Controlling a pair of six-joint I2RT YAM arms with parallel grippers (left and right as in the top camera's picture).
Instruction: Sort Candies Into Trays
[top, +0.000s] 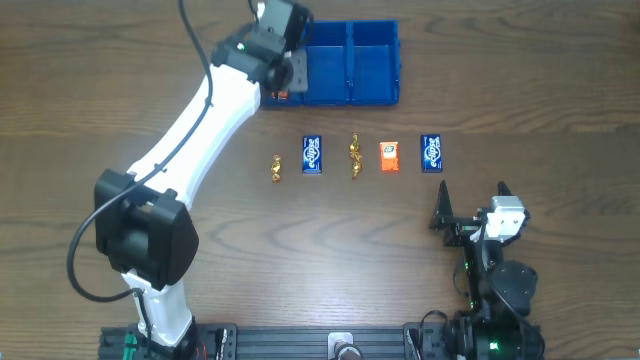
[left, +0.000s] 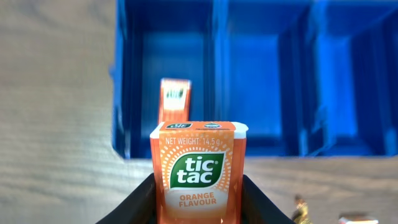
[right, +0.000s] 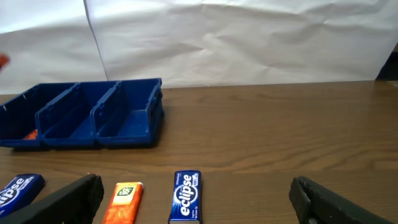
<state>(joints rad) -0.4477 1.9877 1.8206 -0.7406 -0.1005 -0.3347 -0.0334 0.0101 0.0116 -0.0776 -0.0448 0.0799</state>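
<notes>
The left gripper (left: 199, 182) is clamped on an orange candy box (left: 199, 155), its two dark fingers pressing the box's sides. It holds the box upright at the blue tray (top: 372, 98) (three compartments side by side), in line with the tray's left end compartment as the top view shows it. Whether the box is over the compartment itself or just short of its near wall cannot be told. A second orange box (left: 175, 99) already lies inside that same compartment. The tray sits at the far middle of the wooden table (top: 540, 90), and the left arm (top: 200, 120) stretches diagonally up to it from its base. Between the tray and the arms' bases a row of candies lies on the table, well apart from the tray. From left to right in the top view they are a gold-wrapped candy (top: 277, 168), a blue mint box (top: 312, 155), a second gold-wrapped candy (top: 354, 157), a third orange box (top: 389, 156) and a second blue mint box (top: 432, 153). None of them touches its neighbour. The right gripper (top: 471, 196) is raised well above the table near its own base, just on the near side of the row's right end, with its fingers spread wide apart. Its wrist view looks across the third orange box and a blue mint box toward the tray.
</notes>
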